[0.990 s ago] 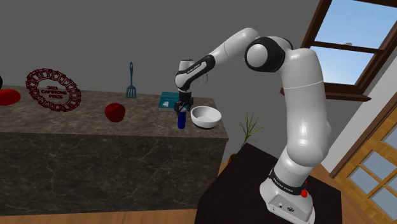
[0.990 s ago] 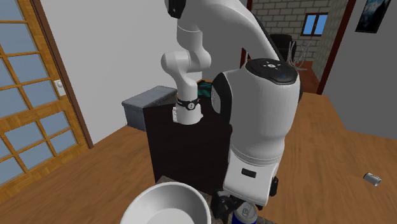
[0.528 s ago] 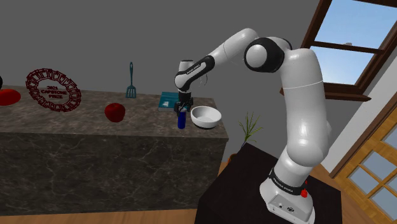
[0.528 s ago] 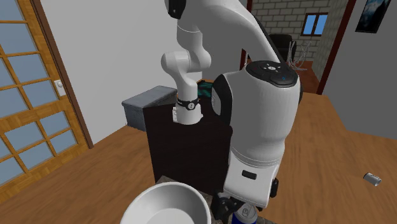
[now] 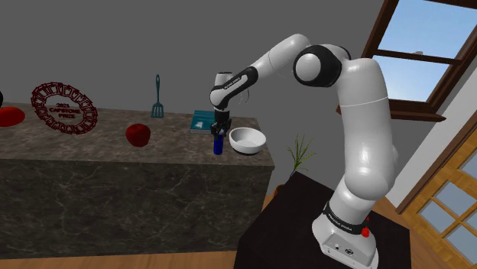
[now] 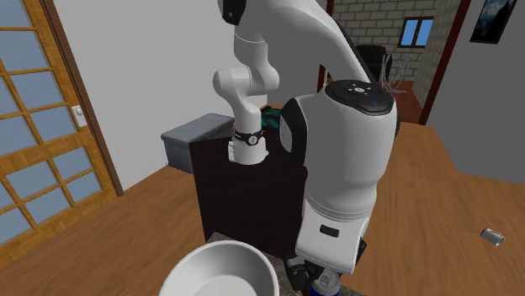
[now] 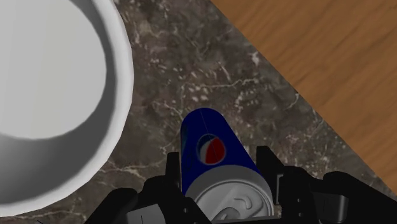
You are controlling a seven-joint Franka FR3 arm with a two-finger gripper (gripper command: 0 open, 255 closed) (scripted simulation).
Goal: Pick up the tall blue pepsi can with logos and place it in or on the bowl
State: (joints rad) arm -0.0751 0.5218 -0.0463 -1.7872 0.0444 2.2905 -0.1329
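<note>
The tall blue Pepsi can (image 7: 213,153) stands upright on the dark marble counter (image 7: 254,89), right beside the white bowl (image 7: 51,83). My black gripper (image 7: 221,172) comes down over its top and is shut on it, one finger on each side. From the shoulder view the can (image 5: 218,144) sits near the counter's front edge under the gripper (image 5: 219,133), with the bowl (image 5: 248,139) just to that view's right. In the second exterior view the bowl (image 6: 223,269) is at the bottom edge, and the can (image 6: 325,288) peeks out under the hand.
On the counter (image 5: 92,145) lie a teal book (image 5: 202,120) behind the can, a red round fruit (image 5: 137,134), a red round plaque (image 5: 64,108), a teal spatula (image 5: 157,98) and a red dish (image 5: 9,116). Wooden floor lies beyond the counter's edge, and another can (image 6: 493,237) lies on it.
The fingers have closed in on the Pepsi can. The arm, the can and the bowl stay where they were.
</note>
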